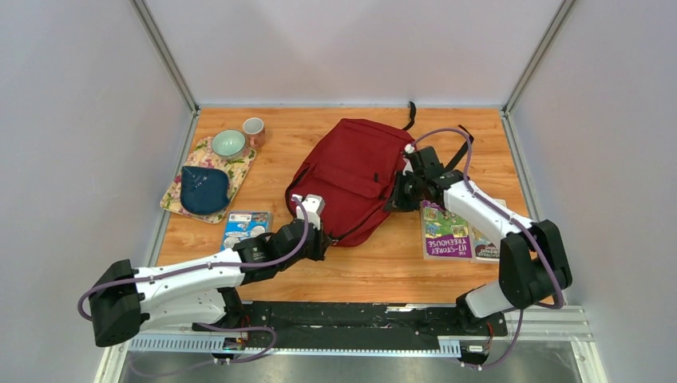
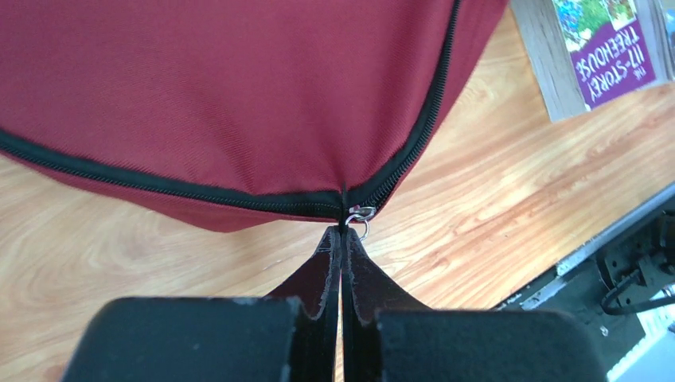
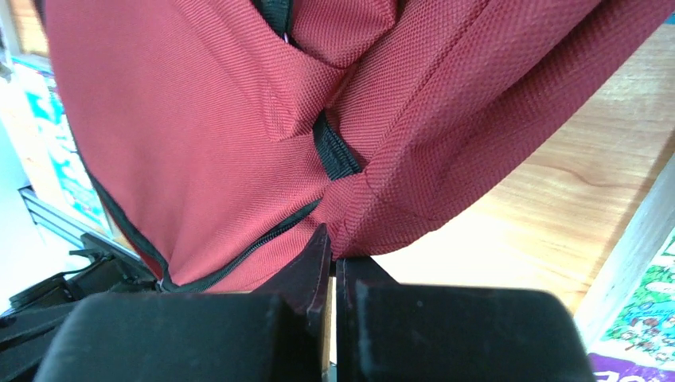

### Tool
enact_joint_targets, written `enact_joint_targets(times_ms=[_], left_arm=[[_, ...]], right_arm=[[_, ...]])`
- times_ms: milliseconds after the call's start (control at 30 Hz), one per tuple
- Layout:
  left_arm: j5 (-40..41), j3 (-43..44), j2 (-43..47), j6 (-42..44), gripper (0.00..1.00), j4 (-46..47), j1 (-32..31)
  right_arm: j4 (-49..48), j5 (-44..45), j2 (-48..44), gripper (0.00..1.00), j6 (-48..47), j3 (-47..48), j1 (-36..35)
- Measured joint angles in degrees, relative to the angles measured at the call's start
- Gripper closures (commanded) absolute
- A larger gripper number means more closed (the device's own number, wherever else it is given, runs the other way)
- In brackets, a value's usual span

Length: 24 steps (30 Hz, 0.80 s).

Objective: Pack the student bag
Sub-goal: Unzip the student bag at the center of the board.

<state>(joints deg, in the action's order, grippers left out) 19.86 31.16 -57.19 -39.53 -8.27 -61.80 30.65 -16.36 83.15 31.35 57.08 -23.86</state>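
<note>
- Location: student bag (image 1: 351, 171) at the middle of the wooden table (image 1: 383, 271), front pocket up, just beside a stack of books (image 1: 445, 230) on the right.
- Left gripper (image 2: 342, 239): pinched fully together at the bag's near corner, right at the zipper pull (image 2: 360, 215); seemingly clamped on its tab, with the metal ring showing just beside the tips.
- Right gripper (image 3: 330, 248): pressed together on a fold of red cloth at the bag's right edge, near a black webbing loop (image 3: 338, 151).
- Handling, as a judgement: soft woven cloth, limp and apparently near empty, so probably light; likely to sag, bunch and drag rather than keep its shape.
- Best holds: the pull for running the zipper (image 2: 159, 185); a fabric fold or strap for anchoring against that tug; no stiff edge on offer.
- Risks: small tab slipping out from between the tips; whole bag sliding over the smooth wood unless braced.
</note>
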Motion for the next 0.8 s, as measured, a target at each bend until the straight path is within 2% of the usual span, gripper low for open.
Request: enact_joint_targets(times_ms=[133, 367, 400, 467, 500, 567, 600, 633, 800], left_arm=[[-4.2, 0.4, -3.6, 0.8, 1.00, 3.5, -0.4], [-11.1, 6.7, -12.0, 3.6, 1.00, 7.6, -2.3], [-12.1, 7.3, -12.8, 3.9, 1.00, 8.5, -2.3], [-13.0, 7.9, -13.8, 4.0, 1.00, 9.5, -2.4], [-13.2, 7.9, -14.0, 4.0, 1.00, 9.9, -2.4], [-13.1, 7.9, -14.1, 4.0, 1.00, 9.9, -2.4], [-12.8, 7.9, -14.1, 3.9, 1.00, 9.9, -2.4], [-12.5, 7.9, -14.1, 3.9, 1.00, 9.8, -2.4], [-10.8, 7.9, -14.1, 3.6, 1.00, 9.4, -2.6]], right_arm=[[0.8, -0.4, 3.0, 1.00, -1.8, 0.6, 1.5], [1.6, -0.4, 5.2, 0.89, -2.4, 2.1, 4.6], [1.7, -0.5, 5.3, 0.81, -2.5, 2.5, 4.9], [1.7, -0.5, 5.9, 0.75, -2.6, 3.6, 5.4], [1.9, -0.5, 6.3, 0.64, -2.6, 4.3, 5.5], [2.2, -0.5, 7.2, 0.52, -2.9, 5.4, 5.6], [2.3, -0.5, 7.3, 0.38, -3.2, 5.6, 5.6], [2.7, -0.2, 7.3, 0.34, -3.6, 5.6, 5.6], [3.9, 3.2, 1.8, 0.32, -4.1, 2.7, 5.7]])
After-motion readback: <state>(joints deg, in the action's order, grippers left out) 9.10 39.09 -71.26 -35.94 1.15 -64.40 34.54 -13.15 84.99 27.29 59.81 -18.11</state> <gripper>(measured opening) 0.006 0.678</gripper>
